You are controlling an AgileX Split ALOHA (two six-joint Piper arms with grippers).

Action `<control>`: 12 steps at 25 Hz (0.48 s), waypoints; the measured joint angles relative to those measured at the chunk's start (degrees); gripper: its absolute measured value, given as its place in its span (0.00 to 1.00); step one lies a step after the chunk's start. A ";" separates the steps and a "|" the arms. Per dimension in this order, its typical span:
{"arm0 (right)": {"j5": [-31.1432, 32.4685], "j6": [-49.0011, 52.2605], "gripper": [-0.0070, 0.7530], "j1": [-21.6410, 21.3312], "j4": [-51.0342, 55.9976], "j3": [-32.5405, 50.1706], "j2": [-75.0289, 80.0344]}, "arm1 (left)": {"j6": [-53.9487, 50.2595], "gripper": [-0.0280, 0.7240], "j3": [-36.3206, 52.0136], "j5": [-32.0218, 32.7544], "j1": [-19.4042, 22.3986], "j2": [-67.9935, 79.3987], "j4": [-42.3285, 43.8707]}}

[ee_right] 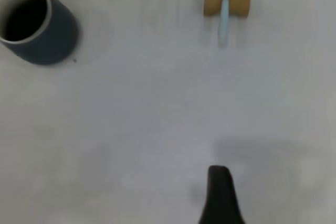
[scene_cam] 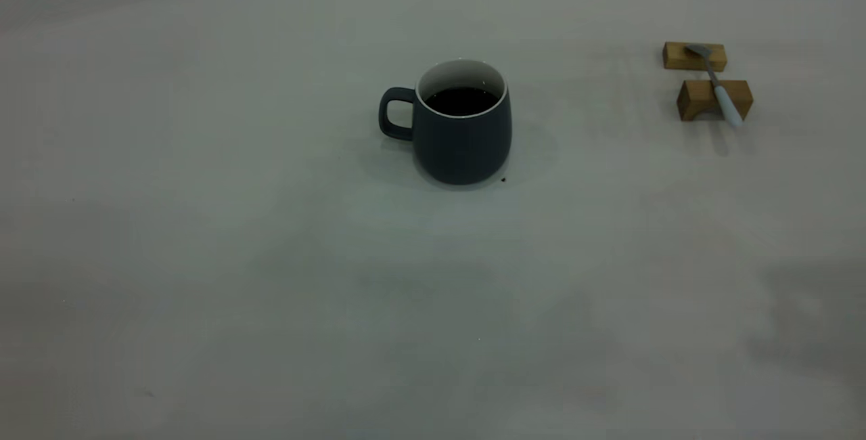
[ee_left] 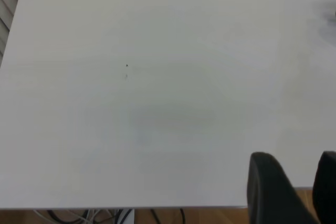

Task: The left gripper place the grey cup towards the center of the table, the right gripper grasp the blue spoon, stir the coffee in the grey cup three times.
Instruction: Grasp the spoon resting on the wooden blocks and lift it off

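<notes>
Dim, even overhead light; the dark slate-grey rounded cup casts soft faint shadows on the off-white matte tabletop. The right wrist view looks blurred.

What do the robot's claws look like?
Only small bits show. The left claw has two thick, dark black fingers with rounded tops. Of the right claw just one black finger shows, narrow with a blunt tip. No cables or markings are visible, and neither arm appears in the exterior view.

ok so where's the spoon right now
In the exterior view the spoon lies far right on the table, resting across two wooden blocks, well right of the cup.
</notes>
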 joint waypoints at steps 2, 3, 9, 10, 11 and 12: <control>-1.36 -2.12 0.83 0.00 1.28 -3.80 10.11 | 0.00 0.41 0.00 0.00 0.00 0.00 0.00; -1.85 -3.02 0.83 0.23 1.79 -6.20 15.56 | 0.00 0.41 0.00 0.00 0.00 0.00 0.00; -2.69 -6.70 0.83 1.54 2.94 -20.65 41.71 | 0.00 0.41 0.00 0.00 0.00 0.00 0.00; -2.46 -6.99 0.83 1.68 2.98 -22.50 45.14 | 0.00 0.41 0.00 0.00 0.00 0.00 0.00; -2.09 -7.14 0.83 1.81 2.98 -24.57 48.27 | 0.00 0.41 0.00 0.00 0.00 0.00 0.00; -1.90 -7.21 0.83 1.99 2.93 -26.53 50.64 | 0.00 0.41 0.00 0.00 0.00 0.00 0.00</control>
